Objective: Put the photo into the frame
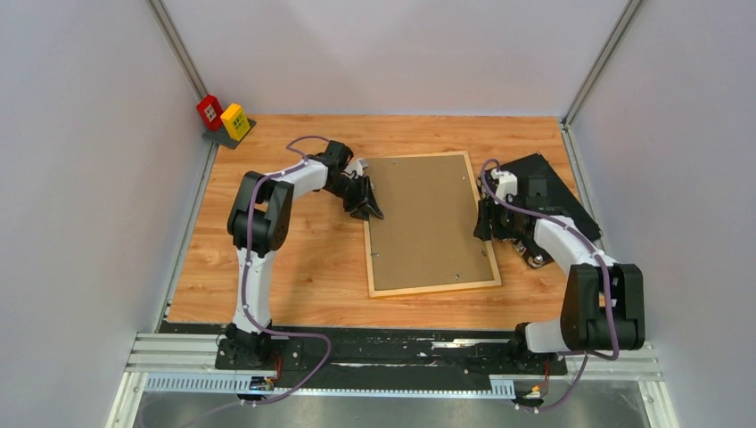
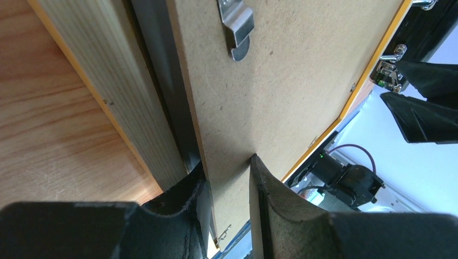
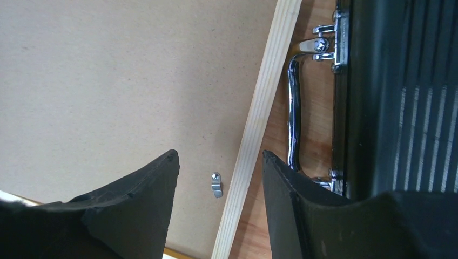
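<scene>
Top external: one frame [image 1: 435, 287], one panel [image 1: 423, 218].

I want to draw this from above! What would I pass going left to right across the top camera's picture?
Small red block → small yellow block → big brown hardboard panel lying in the thin light wooden frame → flat black case. The arms overlap these, so they are left out.

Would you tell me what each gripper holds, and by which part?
Left gripper pinches the backing panel at its left edge; right gripper, open, holds nothing.
</scene>
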{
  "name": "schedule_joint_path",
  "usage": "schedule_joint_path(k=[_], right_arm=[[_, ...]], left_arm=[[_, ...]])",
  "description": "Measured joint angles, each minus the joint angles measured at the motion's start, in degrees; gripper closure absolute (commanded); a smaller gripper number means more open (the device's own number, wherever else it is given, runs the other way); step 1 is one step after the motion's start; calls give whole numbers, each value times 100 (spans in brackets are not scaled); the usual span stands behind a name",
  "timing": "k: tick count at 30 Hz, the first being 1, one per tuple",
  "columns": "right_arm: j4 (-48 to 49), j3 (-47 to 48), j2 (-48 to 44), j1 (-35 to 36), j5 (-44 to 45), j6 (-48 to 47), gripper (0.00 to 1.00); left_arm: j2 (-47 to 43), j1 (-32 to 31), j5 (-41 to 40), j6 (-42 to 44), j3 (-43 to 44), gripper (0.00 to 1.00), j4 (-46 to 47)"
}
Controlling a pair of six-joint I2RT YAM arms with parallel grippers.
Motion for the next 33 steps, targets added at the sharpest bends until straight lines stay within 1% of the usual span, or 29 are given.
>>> schedule_joint_path(k=[8, 11, 18, 27, 28, 29, 30, 31, 32, 33], right_arm=[[37, 138, 625, 105, 229, -90, 44], [50, 184, 752, 105, 227, -94, 44], [63, 203, 914, 105, 192, -92, 44], [66, 203, 931, 125, 160, -92, 44], [66, 203, 931, 125, 160, -92, 44], [66, 203, 931, 125, 160, -92, 44], [68, 203, 931, 125, 160, -92, 44], [68, 203, 931, 125, 160, -92, 44], [68, 203, 931, 125, 160, -92, 44], [68, 203, 931, 125, 160, -92, 44]], left_arm=[[57, -15, -37, 61, 74, 100, -92], [57, -15, -42, 66, 74, 93, -92], [57, -22, -81, 87, 74, 84, -96], [57, -31, -111, 151, 74, 58, -101], [55, -35, -120, 164, 74, 53, -96], [44, -46, -138, 177, 74, 51, -94], [28, -61, -160, 188, 74, 45, -83], [9, -85, -190, 208, 79, 42, -79], [-20, -114, -216, 216, 83, 36, -72], [-52, -146, -254, 236, 94, 34, -70]])
